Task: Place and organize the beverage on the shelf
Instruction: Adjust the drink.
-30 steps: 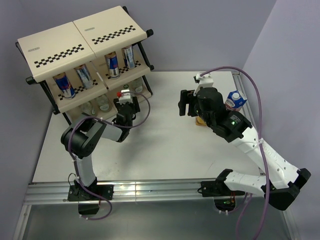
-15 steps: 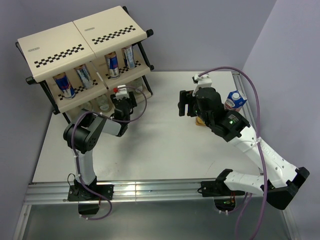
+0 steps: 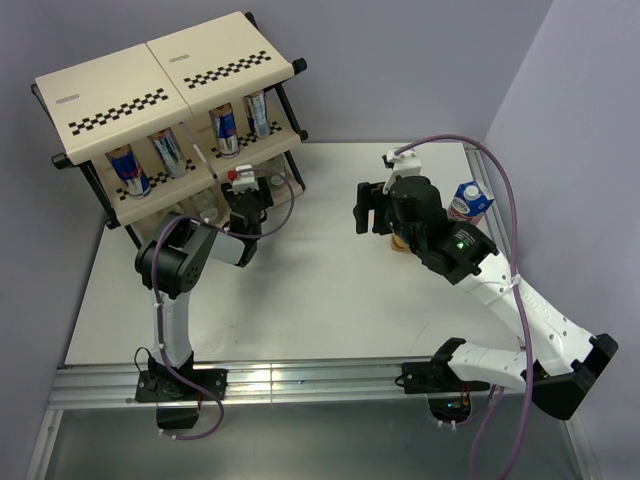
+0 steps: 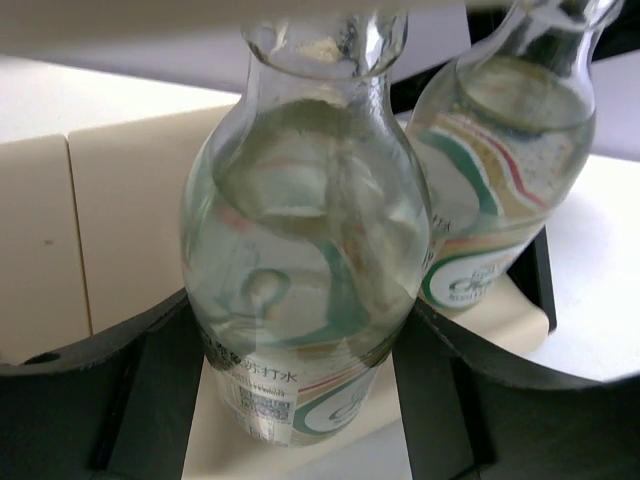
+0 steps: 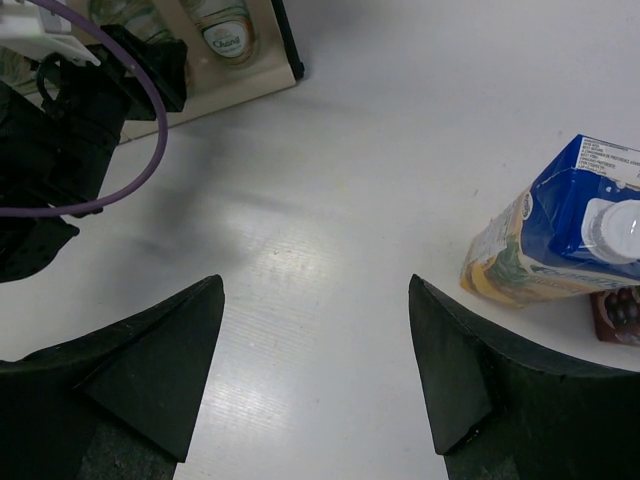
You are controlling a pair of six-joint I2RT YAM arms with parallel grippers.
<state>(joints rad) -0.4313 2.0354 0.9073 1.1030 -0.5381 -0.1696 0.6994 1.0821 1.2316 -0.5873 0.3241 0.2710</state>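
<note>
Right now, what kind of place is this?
Probably a robot lab bench staged as a shop shelf: a bare white table on metal rails, two arms bolted at its edge, and a small rack stocked with cans and bottles.

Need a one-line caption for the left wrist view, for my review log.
Left gripper clasping a clear bottle against the cream shelf, with a second bottle behind to its right.

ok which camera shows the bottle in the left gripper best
Left wrist: the clear bottle fills the frame between the fingers, label visible. Top external hides it behind the left gripper. Right wrist catches bottles at its top edge; whether one is this is unclear.
</note>
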